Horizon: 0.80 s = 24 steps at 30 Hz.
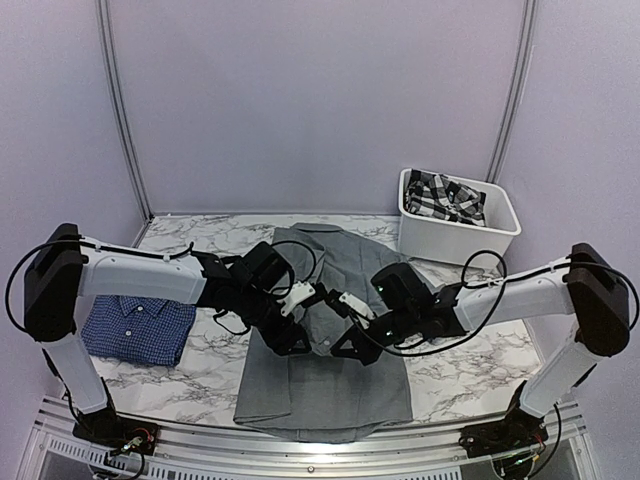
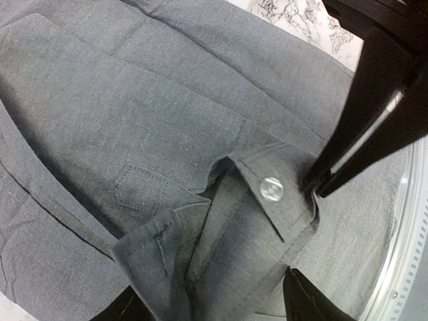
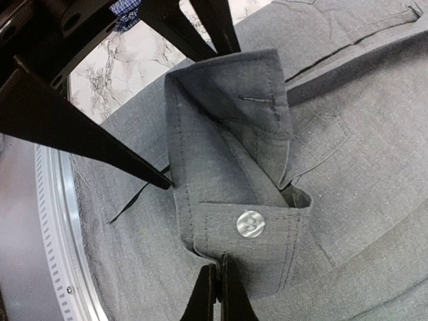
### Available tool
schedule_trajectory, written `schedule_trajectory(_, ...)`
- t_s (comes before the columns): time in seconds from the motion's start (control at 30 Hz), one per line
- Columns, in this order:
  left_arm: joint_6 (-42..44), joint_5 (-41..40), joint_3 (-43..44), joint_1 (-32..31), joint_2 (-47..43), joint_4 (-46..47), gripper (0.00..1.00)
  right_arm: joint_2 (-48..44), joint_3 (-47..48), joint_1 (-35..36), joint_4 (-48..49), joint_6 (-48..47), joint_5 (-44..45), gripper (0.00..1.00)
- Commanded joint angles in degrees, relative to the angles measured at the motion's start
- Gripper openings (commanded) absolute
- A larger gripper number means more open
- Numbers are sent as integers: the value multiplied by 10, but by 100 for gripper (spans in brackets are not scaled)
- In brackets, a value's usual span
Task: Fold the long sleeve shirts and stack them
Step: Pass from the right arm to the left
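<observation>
1. The grey shirt (image 1: 320, 385) lies flat across the middle of the surface (image 1: 460, 370), its hem at the near edge. It is spread out so the sleeves can be folded inward.
2. The right tool (image 3: 217, 289) is pinched nearly closed on the edge of the cuff (image 3: 234, 180), just beside the button (image 3: 249, 224). It holds the sleeve end above the shirt body.
3. The left tool (image 2: 217, 304) is wide, its fingers either side of the same cuff. This looks like a hand-over or a shared hold, probably to keep the sleeve from flopping.
4. The blue shirt (image 1: 135, 330) sits folded at the left, likely the base of the stack.
</observation>
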Motion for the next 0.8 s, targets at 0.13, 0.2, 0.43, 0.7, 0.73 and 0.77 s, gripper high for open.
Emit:
schedule_trajectory(0.13, 16, 53, 16, -19, 8, -2, 69, -7, 15, -36, 52, 40, 10, 0)
schedule_trajectory(0.2, 15, 47, 20, -22, 10, -1, 69, -4, 20, -38, 53, 41, 8, 0)
schedule_trajectory(0.43, 13, -10, 27, -25, 26, 9, 55, -4, 11, -38, 71, 53, -10, 0)
schedule_trajectory(0.7, 4, -80, 25, -28, 14, 12, 0, -35, -10, -53, 102, 94, -22, 18)
schedule_trajectory(0.73, 2, -93, 25, -28, 1, 14, 0, -40, -10, -61, 106, 102, -18, 24)
schedule_trajectory(0.77, 1, -104, 26, -28, -14, 16, 0, -47, -11, -69, 110, 108, -12, 28)
